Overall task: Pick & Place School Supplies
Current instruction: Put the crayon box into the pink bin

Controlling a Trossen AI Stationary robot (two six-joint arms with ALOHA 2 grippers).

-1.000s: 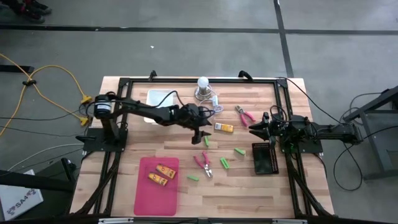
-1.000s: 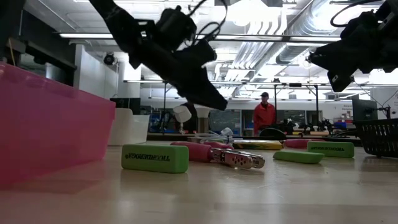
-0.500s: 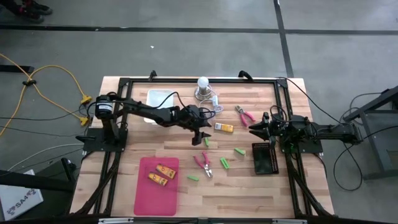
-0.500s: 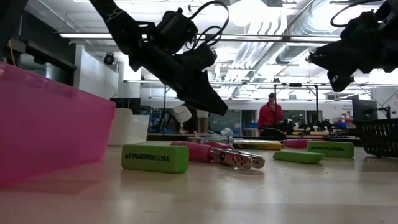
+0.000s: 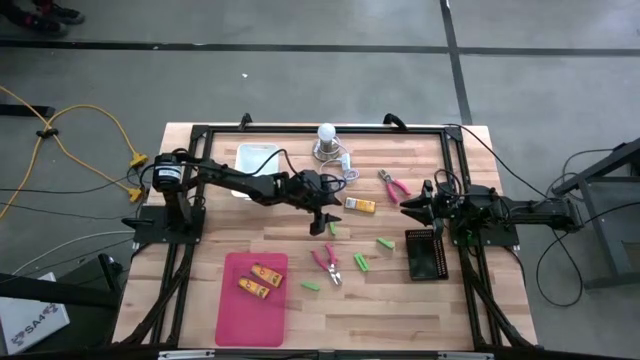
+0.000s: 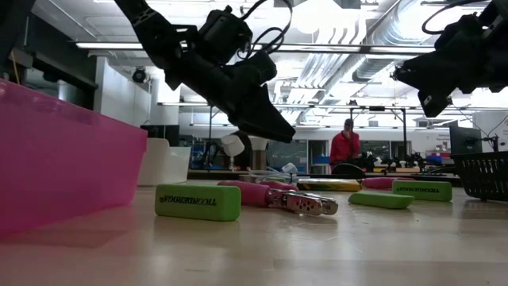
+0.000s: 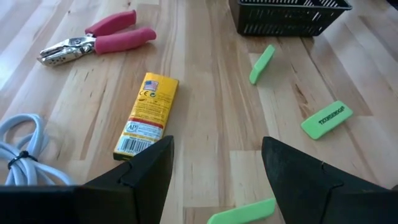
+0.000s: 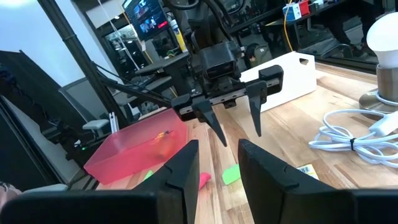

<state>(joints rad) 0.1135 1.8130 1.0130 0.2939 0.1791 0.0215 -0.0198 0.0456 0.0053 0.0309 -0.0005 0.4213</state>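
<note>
Since the earlier frames the left gripper (image 5: 325,220) had stayed almost still; a person in red (image 6: 345,148) in the room behind had walked a little. Its fingers (image 7: 144,168) stood apart, empty, above a green eraser (image 7: 244,212), with the yellow-orange pack (image 7: 147,116) just ahead. Pink-handled pliers (image 7: 99,40) lay beyond, near the black basket (image 7: 292,17). Two more orange packs (image 5: 258,280) lay in the pink tray (image 5: 250,315). The right gripper (image 5: 412,207) waited beside the basket, fingers (image 8: 180,179) apart, holding nothing.
</note>
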